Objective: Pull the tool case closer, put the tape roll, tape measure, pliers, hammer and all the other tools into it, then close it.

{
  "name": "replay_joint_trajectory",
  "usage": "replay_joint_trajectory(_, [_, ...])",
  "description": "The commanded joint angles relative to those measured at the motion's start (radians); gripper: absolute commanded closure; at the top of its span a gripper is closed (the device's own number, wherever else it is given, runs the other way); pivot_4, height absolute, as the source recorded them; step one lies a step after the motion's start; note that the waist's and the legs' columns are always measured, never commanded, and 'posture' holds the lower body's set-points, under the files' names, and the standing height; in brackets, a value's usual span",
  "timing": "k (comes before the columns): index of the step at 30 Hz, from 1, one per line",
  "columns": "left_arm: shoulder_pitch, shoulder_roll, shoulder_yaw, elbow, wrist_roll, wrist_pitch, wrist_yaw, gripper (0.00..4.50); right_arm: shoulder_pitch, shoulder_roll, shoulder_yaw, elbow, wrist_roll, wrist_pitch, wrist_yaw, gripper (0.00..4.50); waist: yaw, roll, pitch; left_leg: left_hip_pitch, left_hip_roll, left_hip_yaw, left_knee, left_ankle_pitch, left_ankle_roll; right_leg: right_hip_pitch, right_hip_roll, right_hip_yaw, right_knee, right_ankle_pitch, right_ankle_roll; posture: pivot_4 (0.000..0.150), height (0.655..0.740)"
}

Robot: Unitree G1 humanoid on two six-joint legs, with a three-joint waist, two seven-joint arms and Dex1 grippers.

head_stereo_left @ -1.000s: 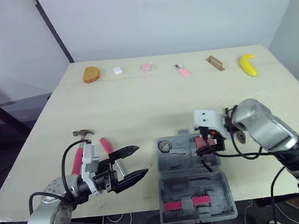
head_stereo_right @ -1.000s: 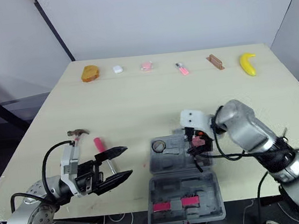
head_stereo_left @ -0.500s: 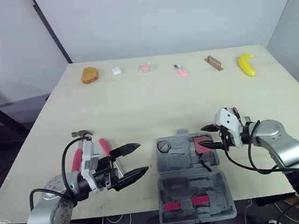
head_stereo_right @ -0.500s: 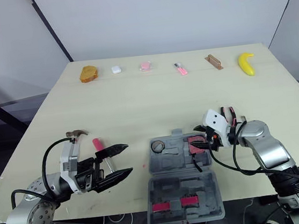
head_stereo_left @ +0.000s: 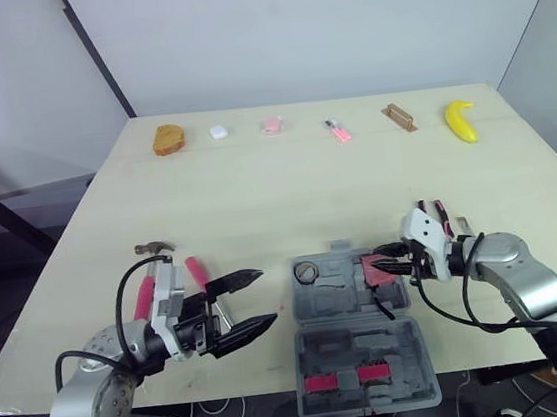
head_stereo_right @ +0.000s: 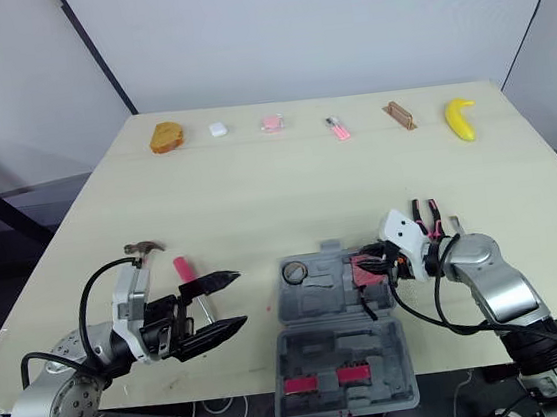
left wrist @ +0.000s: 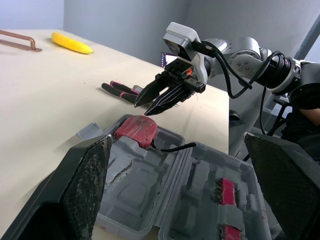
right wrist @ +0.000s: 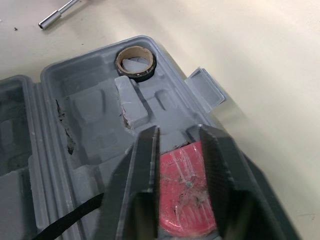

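The tool case (head_stereo_left: 327, 347) lies open at the 6 o'clock edge of the worktop (head_stereo_left: 256, 191), its two grey trays side by side toward and away from the robot. In the far tray, the tape roll (head_stereo_left: 307, 271) sits in the 10 o'clock corner and the red tape measure (head_stereo_left: 376, 269) lies at the 2 o'clock side. Two small red pieces (head_stereo_left: 319, 381) rest in the near tray.

The right gripper (head_stereo_left: 377, 264) hangs just above the tape measure, coming in from 3 o'clock. Its fingers are parted a little and hold nothing.

The pliers (head_stereo_left: 436, 214), with pink handles, lie on the worktop at 2 o'clock from the case, behind the right gripper.

The left gripper (head_stereo_left: 264, 297) hovers at 9 o'clock from the case, fingers spread wide and empty. Behind it lie the hammer (head_stereo_left: 150, 250) and a pink-handled tool (head_stereo_left: 197, 271), partly hidden by the arm.

Along the 12 o'clock edge, well apart from the case, stands a row: a brown bun (head_stereo_left: 170, 138), a small white object (head_stereo_left: 218, 131), a pink object (head_stereo_left: 271, 126), a small pink tool (head_stereo_left: 338, 130), a brown bar (head_stereo_left: 399, 117) and a banana (head_stereo_left: 462, 120).
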Motion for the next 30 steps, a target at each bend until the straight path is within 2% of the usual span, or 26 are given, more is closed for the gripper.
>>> replay_joint_trajectory(1, [-0.001,0.011,0.006,-0.031,-0.013,-0.004,-0.009,0.00,0.008,-0.002,0.000,-0.001,0.011,-0.031,-0.006,3.32,0.000,0.000,0.000,0.000,0.000,0.000,0.000,0.000,0.000,0.000,0.000,0.000,0.000,0.000,0.000,0.150,0.7400])
replay_joint_trajectory(11, [-0.002,0.005,0.002,-0.020,-0.007,-0.011,-0.010,0.00,0.066,0.041,0.001,0.106,-0.022,-0.167,-0.080,3.32,0.000,0.000,0.000,0.000,0.000,0.000,0.000,0.000,0.000,0.000,0.000,0.000,0.000,0.000,0.000,0.150,0.7400])
replay_joint_trajectory(16, [0.000,0.002,0.003,-0.018,-0.005,-0.013,-0.006,0.00,0.110,0.063,0.023,0.255,-0.101,-0.296,-0.159,3.32,0.001,-0.001,-0.001,0.001,0.000,0.001,0.000,0.000,0.000,0.000,0.000,0.001,0.000,0.000,0.000,0.150,0.7400])
replay_joint_trajectory(20, [0.004,0.000,0.004,-0.011,0.001,-0.016,-0.003,0.00,0.134,0.086,0.053,0.359,-0.127,-0.258,-0.192,3.32,0.000,-0.005,-0.006,0.002,0.000,0.001,0.000,0.000,0.000,0.001,0.001,0.001,0.000,0.000,0.000,0.150,0.7400])
replay_joint_trajectory(22, [0.007,-0.002,0.003,-0.008,0.006,-0.017,0.003,0.00,0.136,0.094,0.069,0.401,-0.129,-0.240,-0.189,3.32,-0.001,-0.009,-0.008,0.008,0.001,0.000,0.000,0.000,0.000,0.007,0.001,0.001,0.000,0.000,0.000,0.150,0.7400])
replay_joint_trajectory(24, [0.009,-0.003,0.001,-0.006,0.010,-0.017,0.007,0.00,0.131,0.106,0.070,0.424,-0.122,-0.200,-0.197,3.32,-0.002,-0.012,-0.011,0.022,0.001,0.001,-0.003,0.000,0.000,0.021,0.001,0.001,-0.003,-0.003,-0.004,0.150,0.7400])
replay_joint_trajectory(27, [0.018,-0.008,0.003,-0.002,0.017,-0.017,0.018,0.00,0.122,0.107,0.072,0.424,-0.122,-0.206,-0.193,3.32,0.000,-0.014,-0.016,0.035,0.002,0.001,-0.005,-0.001,0.000,0.032,-0.001,0.001,-0.004,-0.005,-0.007,0.150,0.7400])
replay_joint_trajectory(30, [0.027,-0.017,0.014,0.003,0.021,-0.008,0.051,0.00,0.117,0.116,0.014,0.370,-0.065,-0.211,-0.200,3.32,0.001,-0.017,-0.018,0.035,0.002,0.001,-0.005,-0.001,0.000,0.032,-0.001,0.000,-0.004,-0.005,-0.007,0.150,0.7400])
